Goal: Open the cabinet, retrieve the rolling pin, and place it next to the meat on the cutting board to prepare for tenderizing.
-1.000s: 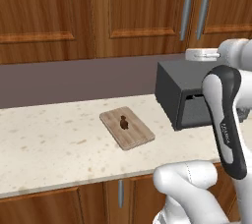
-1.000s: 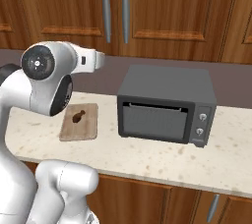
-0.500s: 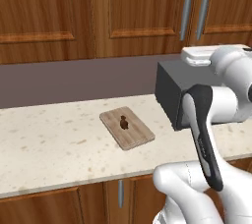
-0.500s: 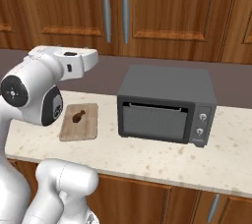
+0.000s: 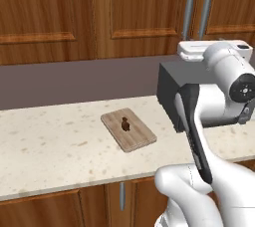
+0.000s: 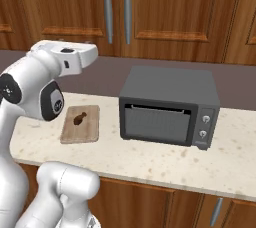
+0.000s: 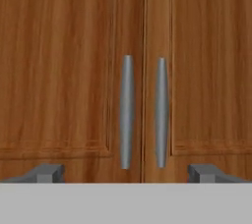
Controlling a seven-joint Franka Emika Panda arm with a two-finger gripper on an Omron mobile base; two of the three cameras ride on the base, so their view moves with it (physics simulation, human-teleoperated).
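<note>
The arm had swung up, its empty gripper [image 7: 125, 173] spread wide facing the cabinet [image 7: 64, 70]'s grained panelled doors and slim grey bar handles [image 7: 127, 112] at 12 o'clock.

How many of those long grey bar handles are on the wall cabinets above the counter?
2. The left handle and the right handle hang upright side by side where two cabinet doors meet, above the oven. Others may lie outside the pictures.

A pale speckled stone counter [image 5: 55, 146] runs across the kitchen above wooden base doors. A cutting board [image 5: 128, 129] lies flat on it, turned slightly askew, with the small dark meat [image 5: 125, 124] resting near its middle. At the board's 3 o'clock, a little apart, a dark grey oven [image 6: 170, 105] stands directly on the counter, its glass door closed.
</note>
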